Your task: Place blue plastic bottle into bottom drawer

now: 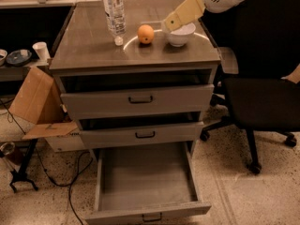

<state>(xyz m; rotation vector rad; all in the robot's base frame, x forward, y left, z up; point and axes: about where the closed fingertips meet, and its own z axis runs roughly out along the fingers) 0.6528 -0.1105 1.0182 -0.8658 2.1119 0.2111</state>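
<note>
The blue plastic bottle is on the grey cabinet top at the back left, its white cap end toward the front. An orange sits to its right, then a white bowl. My gripper reaches in from the upper right, over the bowl's left rim and just right of the orange, well clear of the bottle. The bottom drawer is pulled out fully and its grey inside is bare.
The two upper drawers stand slightly ajar. A black office chair is close on the right. A cardboard box, a stand and cables lie on the floor at the left. A desk with a cup is behind on the left.
</note>
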